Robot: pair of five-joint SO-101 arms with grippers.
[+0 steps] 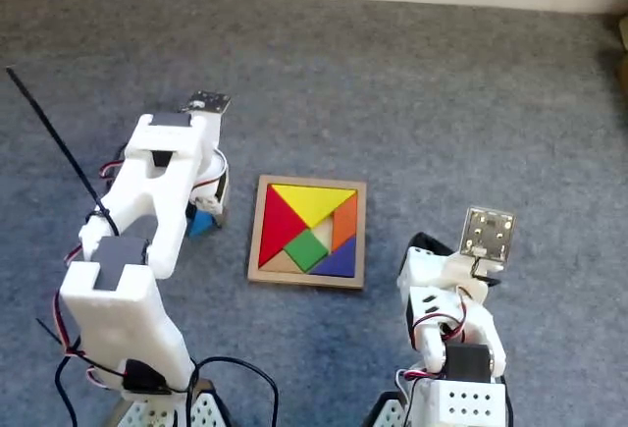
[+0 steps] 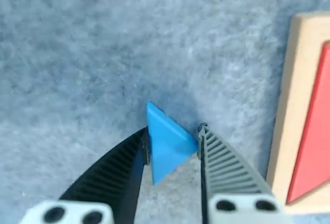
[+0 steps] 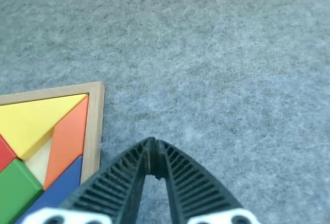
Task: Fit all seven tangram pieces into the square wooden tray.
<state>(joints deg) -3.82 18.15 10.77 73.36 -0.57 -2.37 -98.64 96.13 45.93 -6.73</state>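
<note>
The square wooden tray (image 1: 359,235) lies mid-carpet holding yellow, red, green, orange and dark blue pieces, with bare wood showing at its lower left corner and in a small gap at the centre. The same tray's edge (image 2: 286,105) appears beside the left arm. A light blue triangle (image 2: 168,141) is held close to the carpet just left of the tray, also seen under the left arm (image 1: 202,222). My left gripper (image 2: 173,140) is shut on the light blue triangle, one finger on each side. My right gripper (image 3: 153,157) is shut and empty, hovering over carpet right of the tray corner (image 3: 96,112).
Grey carpet (image 1: 412,83) surrounds the tray on all sides. A black cable (image 1: 54,133) runs diagonally at the far left. The right arm's body (image 1: 446,319) stands folded near the front right.
</note>
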